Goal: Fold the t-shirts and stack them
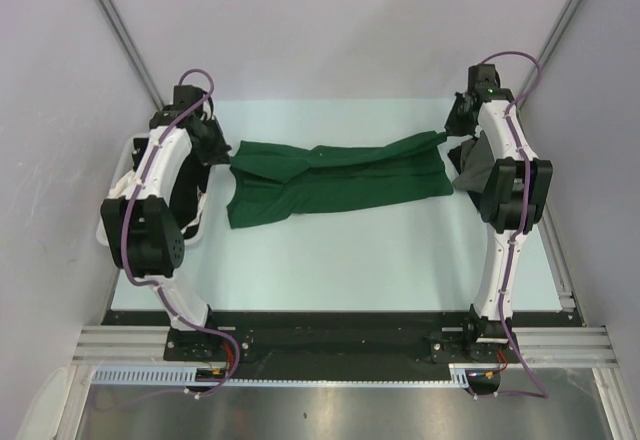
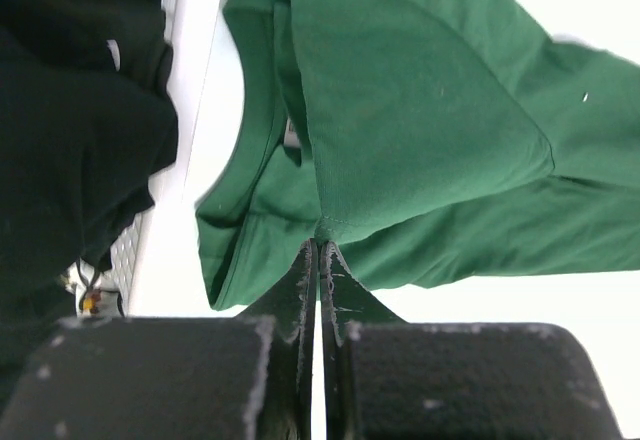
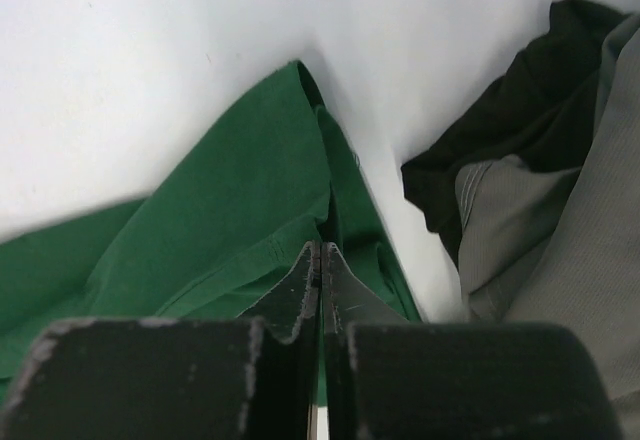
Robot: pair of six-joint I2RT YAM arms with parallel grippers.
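Left fingers (image 2: 308, 270) are pressed together, pinching a folded edge of the dark green t-shirt (image 1: 330, 180) close to its neckline. Right fingers (image 3: 308, 278) are closed the same way, nipping a corner of that garment at its opposite end.

From the near edge, where both arms are bolted, a bare stretch of the pale desk (image 1: 330, 270) runs up to the shirt. The green t-shirt lies across the far half of the desk, spread sideways between the two arms. Its left part is doubled over and hangs lower toward the near side, and its middle rests on the surface in loose creases. At the right end a narrow strip of cloth is drawn up off the desk to the right fingers.

On the left edge of the desk, under the left arm (image 1: 150, 200), stands a white slatted basket (image 1: 203, 215) holding black t-shirts (image 2: 70, 140), just beside the green collar. On the right side, beside the right arm (image 1: 510, 190), a grey t-shirt (image 3: 560, 250) lies crumpled with another black t-shirt (image 3: 520, 120) against it. They are near the pinched green corner but apart from it.
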